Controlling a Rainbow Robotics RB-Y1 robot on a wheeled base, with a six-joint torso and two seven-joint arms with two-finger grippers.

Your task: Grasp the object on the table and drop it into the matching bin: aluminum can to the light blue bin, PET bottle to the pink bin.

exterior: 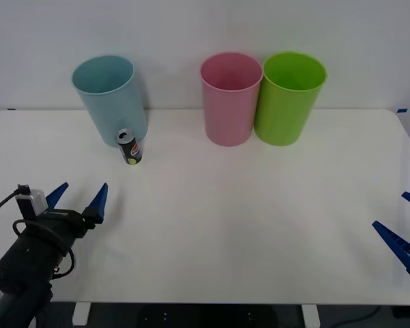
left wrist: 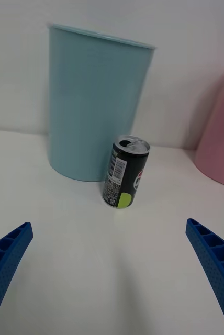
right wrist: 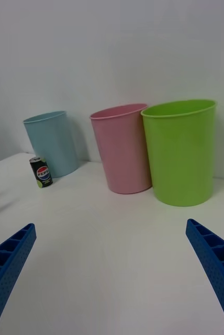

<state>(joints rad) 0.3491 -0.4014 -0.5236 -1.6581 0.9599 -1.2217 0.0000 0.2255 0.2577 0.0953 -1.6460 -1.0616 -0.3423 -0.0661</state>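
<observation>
The aluminum can (exterior: 130,147) stands upright on the table (exterior: 225,225), just in front of the light blue bin (exterior: 109,96). The pink bin (exterior: 230,99) is off to the can's right, with a green bin (exterior: 288,98) right beside it. The left gripper (exterior: 77,196) hangs near the can, fingers spread apart. The right gripper (exterior: 404,225) is far from the can, fingers apart too

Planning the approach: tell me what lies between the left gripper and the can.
Nothing: bare table separates the open left gripper from the can, per left wrist view.
</observation>
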